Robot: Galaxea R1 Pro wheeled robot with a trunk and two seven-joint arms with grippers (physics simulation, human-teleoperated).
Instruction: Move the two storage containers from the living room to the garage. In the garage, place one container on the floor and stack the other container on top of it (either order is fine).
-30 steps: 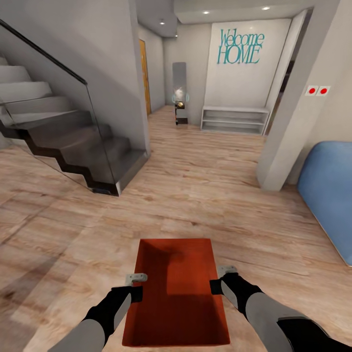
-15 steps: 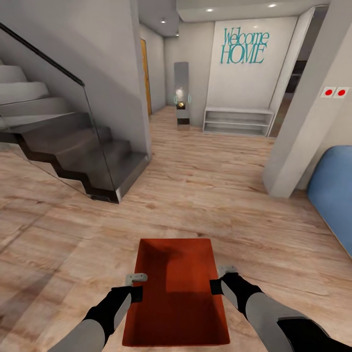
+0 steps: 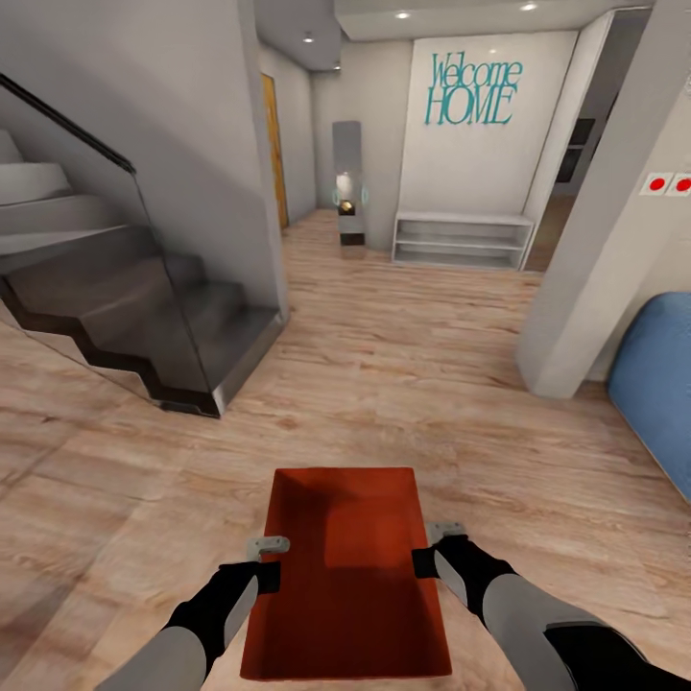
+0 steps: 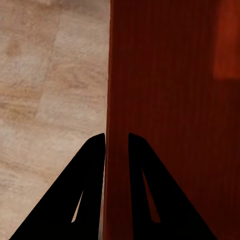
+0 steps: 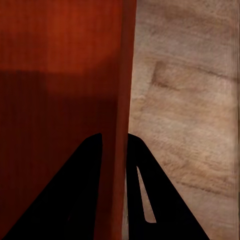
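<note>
Staircase shifted leftward, storage container carried, pillar ahead-right

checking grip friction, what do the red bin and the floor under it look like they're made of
Storage container: looks like smooth moulded plastic, uniform red-orange, thin plain walls with a soft sheen; each gripper, left and right, pinches a side wall. Floor: light wood planks, visible grain and seams, matte; possibly laminate.
</note>
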